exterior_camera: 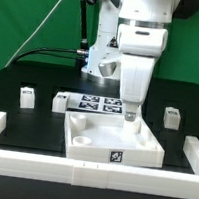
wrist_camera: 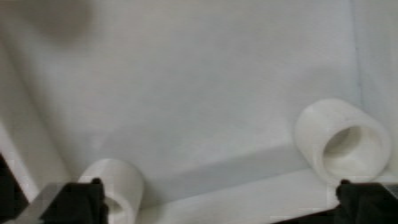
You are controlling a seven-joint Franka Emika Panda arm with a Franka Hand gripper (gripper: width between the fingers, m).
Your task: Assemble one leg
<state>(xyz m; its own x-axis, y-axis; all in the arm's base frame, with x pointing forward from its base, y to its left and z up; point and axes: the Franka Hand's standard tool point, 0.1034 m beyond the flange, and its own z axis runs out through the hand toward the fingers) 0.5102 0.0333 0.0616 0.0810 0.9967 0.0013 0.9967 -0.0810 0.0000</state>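
Black tabletop fills the scene, fenced by white border rails (exterior_camera: 88, 173). Nearest us sits the white square panel (exterior_camera: 94, 147), a tag on its front face. Our gripper (exterior_camera: 133, 116) hangs just above the panel's far right part. In the wrist view its fingertips (wrist_camera: 80, 200) stand wide apart, with two round white cups on the panel beside them. Behind the panel lies the marker board (exterior_camera: 97, 102). A leg (exterior_camera: 172, 117) stands off the panel's far right corner, and two more legs (exterior_camera: 27, 97) (exterior_camera: 59, 101) beyond its far left corner. We see a green backdrop (exterior_camera: 37, 19) past them.
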